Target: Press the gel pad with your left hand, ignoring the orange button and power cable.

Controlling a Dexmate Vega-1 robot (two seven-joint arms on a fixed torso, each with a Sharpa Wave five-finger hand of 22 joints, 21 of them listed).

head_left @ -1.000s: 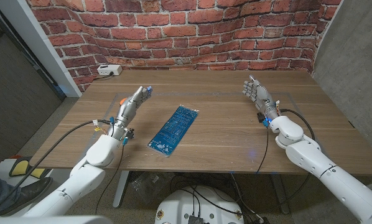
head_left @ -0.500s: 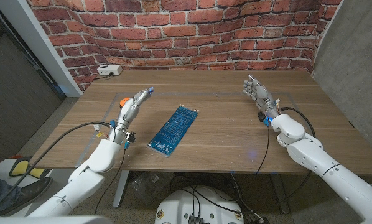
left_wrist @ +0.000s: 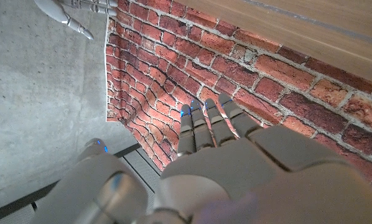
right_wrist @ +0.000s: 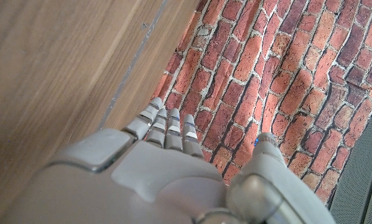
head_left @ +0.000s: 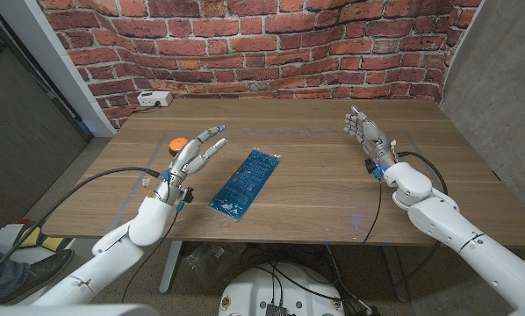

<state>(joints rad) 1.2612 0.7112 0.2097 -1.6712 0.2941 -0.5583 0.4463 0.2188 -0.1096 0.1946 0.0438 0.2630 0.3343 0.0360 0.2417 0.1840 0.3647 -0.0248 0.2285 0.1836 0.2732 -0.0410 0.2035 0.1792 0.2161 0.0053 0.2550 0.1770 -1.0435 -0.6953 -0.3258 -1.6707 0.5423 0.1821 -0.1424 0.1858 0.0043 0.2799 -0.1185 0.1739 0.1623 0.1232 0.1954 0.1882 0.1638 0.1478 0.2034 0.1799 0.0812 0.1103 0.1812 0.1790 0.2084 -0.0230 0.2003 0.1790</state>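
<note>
Left hand (head_left: 195, 152) between orange button (head_left: 178, 142) and gel pad (head_left: 247, 181)

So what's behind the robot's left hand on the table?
The orange button peeks out just behind the left hand. The fingers cover part of it, so I can't see its whole shape.

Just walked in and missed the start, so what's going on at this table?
The robot's left hand, fingers spread and holding nothing, hovers between the orange button and the blue gel pad, not yet touching the pad. Its right hand waits open at the table's far right. A white power cable box sits by the brick wall.
</note>
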